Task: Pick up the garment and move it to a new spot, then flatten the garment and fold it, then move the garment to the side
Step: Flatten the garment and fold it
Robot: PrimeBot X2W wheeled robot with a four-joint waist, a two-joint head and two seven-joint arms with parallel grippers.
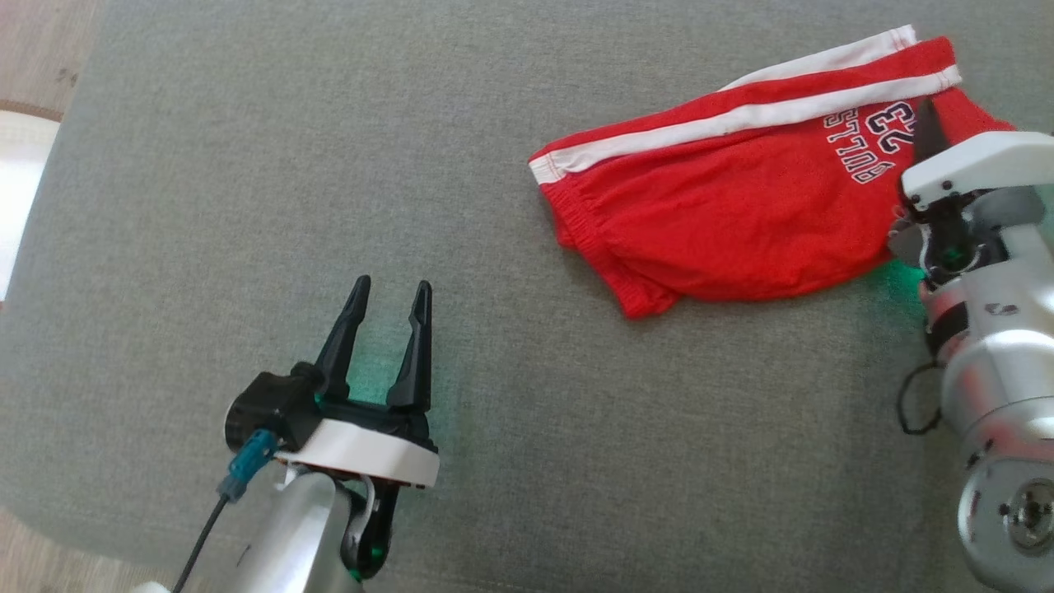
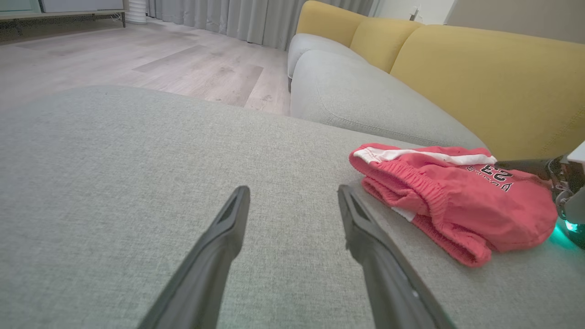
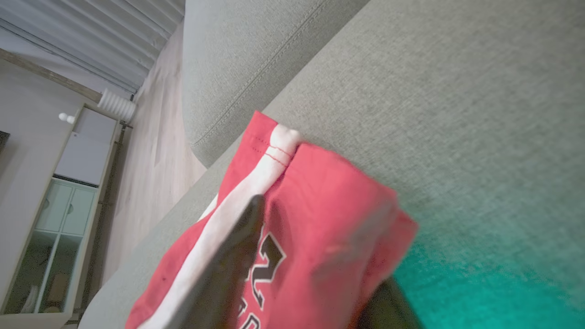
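The garment (image 1: pixel 725 214) is a pair of red shorts with white side stripes and a "BULLS 23" print, lying folded in half at the right of a grey cushion. My right gripper (image 1: pixel 935 136) is at its right end. In the right wrist view, one dark finger (image 3: pixel 242 237) lies on top of the printed cloth and the other sits under the fold, so the garment (image 3: pixel 329 192) is between jaws that still stand apart. My left gripper (image 1: pixel 394 287) is open over bare cushion, well left of the shorts. The left wrist view shows the left gripper (image 2: pixel 293 189) empty and the garment (image 2: pixel 457 201) to the right.
The grey cushion (image 1: pixel 412 123) has its left edge near wooden floor (image 1: pixel 41 49). Beyond its far edge are a grey sofa seat (image 2: pixel 356 91) and yellow backrests (image 2: pixel 480 77). A glass-fronted cabinet (image 3: pixel 55 228) stands across the room.
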